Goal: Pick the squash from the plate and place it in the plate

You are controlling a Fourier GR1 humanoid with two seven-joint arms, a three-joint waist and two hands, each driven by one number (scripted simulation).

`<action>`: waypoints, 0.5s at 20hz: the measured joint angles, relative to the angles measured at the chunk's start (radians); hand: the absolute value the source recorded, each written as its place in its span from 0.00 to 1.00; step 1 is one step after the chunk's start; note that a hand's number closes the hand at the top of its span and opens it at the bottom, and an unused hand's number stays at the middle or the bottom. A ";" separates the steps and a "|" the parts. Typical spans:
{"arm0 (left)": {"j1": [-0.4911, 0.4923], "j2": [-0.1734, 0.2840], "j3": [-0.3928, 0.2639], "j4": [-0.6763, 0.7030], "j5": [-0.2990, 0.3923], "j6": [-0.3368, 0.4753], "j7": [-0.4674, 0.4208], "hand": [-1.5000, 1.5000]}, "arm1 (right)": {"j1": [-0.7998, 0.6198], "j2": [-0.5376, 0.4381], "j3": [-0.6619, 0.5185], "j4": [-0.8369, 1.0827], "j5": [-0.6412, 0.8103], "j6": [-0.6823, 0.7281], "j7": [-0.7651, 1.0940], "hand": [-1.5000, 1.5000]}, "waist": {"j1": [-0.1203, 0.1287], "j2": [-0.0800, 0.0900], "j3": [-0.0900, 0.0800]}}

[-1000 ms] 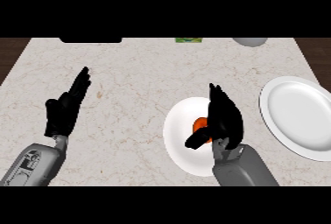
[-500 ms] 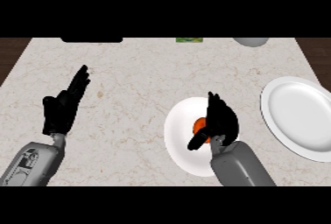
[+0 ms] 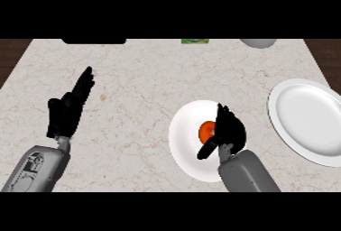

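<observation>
Resting over the near white plate [image 3: 190,149], the right hand [image 3: 230,131] covers most of the squash [image 3: 207,131], an orange shape that lies on that plate a little toward twelve o'clock of its centre. Only the squash's nine o'clock side shows; the rest is hidden under the black palm and fingers. The hand's fingers point toward twelve o'clock and its thumb juts down toward seven o'clock, crossing the bare plate just below the squash. The fingers seem to be curling round the squash, though the hand hides the contact, so whether it truly has hold of it I cannot tell. The grey right forearm [image 3: 248,173] comes in from six o'clock and overlaps the plate's lower rim.

At three o'clock of this plate, apart from it with a strip of counter between, lies the second, larger white plate [image 3: 310,119], reaching the counter's right edge.

The left hand [image 3: 66,110] shows at nine o'clock of the view, well apart from both plates, released, its fingers straight and slanting up toward one o'clock, resting above the marbled counter [image 3: 146,81]. Its grey forearm [image 3: 36,169] enters from seven o'clock.

Along the counter's far edge at twelve o'clock sit a dark flat object [image 3: 93,41], a small green item [image 3: 194,41] and a grey rounded object [image 3: 258,43], each only partly in view.
</observation>
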 measured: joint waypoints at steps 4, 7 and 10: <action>0.023 -0.020 0.019 -0.030 -0.030 -0.005 0.014 0.50 | 0.007 -0.007 -0.020 0.043 0.036 -0.028 -0.045 1.00 | 0.000 0.000 0.000; 0.027 -0.039 0.026 -0.056 -0.056 -0.007 0.036 0.50 | 0.024 -0.003 -0.004 0.033 0.075 -0.052 -0.049 1.00 | 0.000 -0.001 0.000; 0.030 -0.056 0.046 -0.056 -0.074 -0.025 0.036 0.50 | 0.013 -0.002 -0.025 0.032 0.099 -0.047 -0.058 1.00 | 0.000 -0.001 0.000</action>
